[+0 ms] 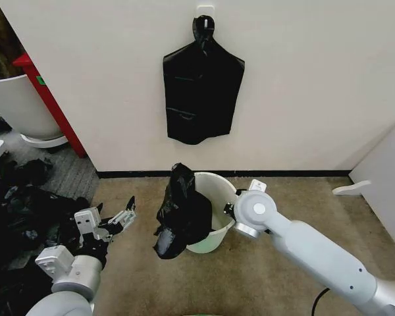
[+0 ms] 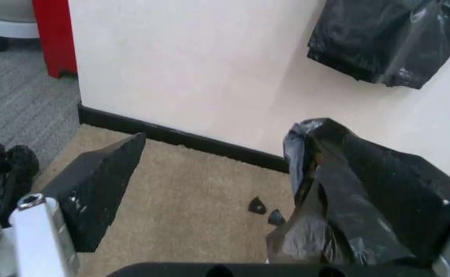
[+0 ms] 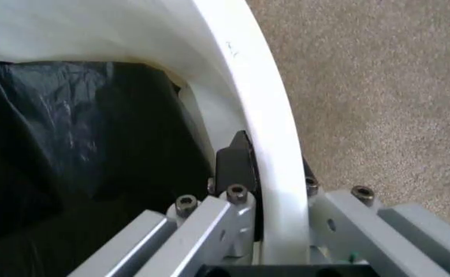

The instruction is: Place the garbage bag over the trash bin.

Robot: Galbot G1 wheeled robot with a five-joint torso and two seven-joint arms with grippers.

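Observation:
The trash bin (image 1: 217, 197) stands on the beige carpet near the wall, a small off-white bucket. The garbage bag (image 1: 181, 210), glossy black and crumpled, hangs over the bin's left rim and down its outside; part of it lies inside the bin (image 3: 70, 144). My right gripper (image 1: 229, 210) is at the bin's right side, and in the right wrist view (image 3: 275, 179) its jaws sit on both sides of the rim (image 3: 263, 115), shut on it. My left gripper (image 1: 123, 219) hovers open left of the bag, apart from it. One black finger (image 2: 93, 196) shows with the bag (image 2: 363, 196) beyond.
A flat black bag bundle (image 1: 202, 92) hangs from a wall hook above the bin. A heap of black bags (image 1: 20, 210) lies at the left, with a big white tub (image 1: 23, 105) and red post (image 1: 49, 99) behind. A white panel (image 1: 385, 178) stands at the right.

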